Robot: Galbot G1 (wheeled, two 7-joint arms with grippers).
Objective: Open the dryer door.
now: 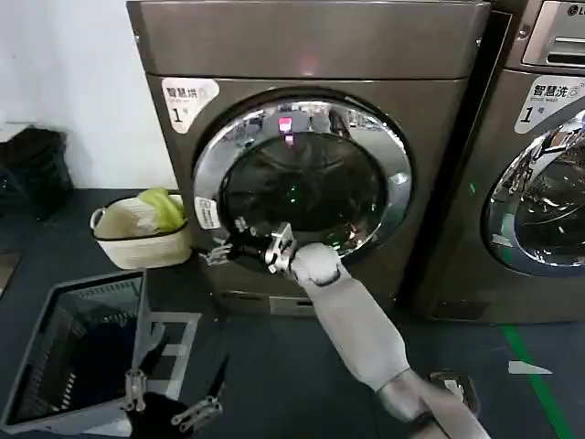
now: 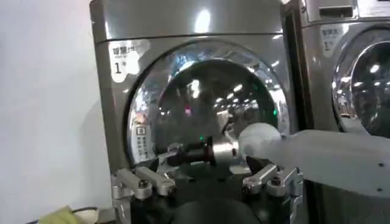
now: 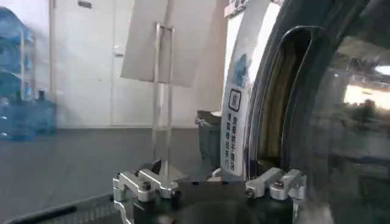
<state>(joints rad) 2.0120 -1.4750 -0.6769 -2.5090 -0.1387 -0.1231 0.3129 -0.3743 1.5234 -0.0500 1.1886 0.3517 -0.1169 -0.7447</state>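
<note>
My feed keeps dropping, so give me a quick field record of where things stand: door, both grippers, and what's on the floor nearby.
dryer door: looks shut against the dryer
right gripper: at the door's lower left rim, by the white label; fingers open
left gripper: low, in front of the machine, away from the door, open
floor left: white basket with green cloth, grey bin
second machine: on the right, untouched

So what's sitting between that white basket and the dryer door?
Nothing, in the head view: the white basket stands on bare floor beside the dryer; its bronze front panel runs to the dryer door.
</note>
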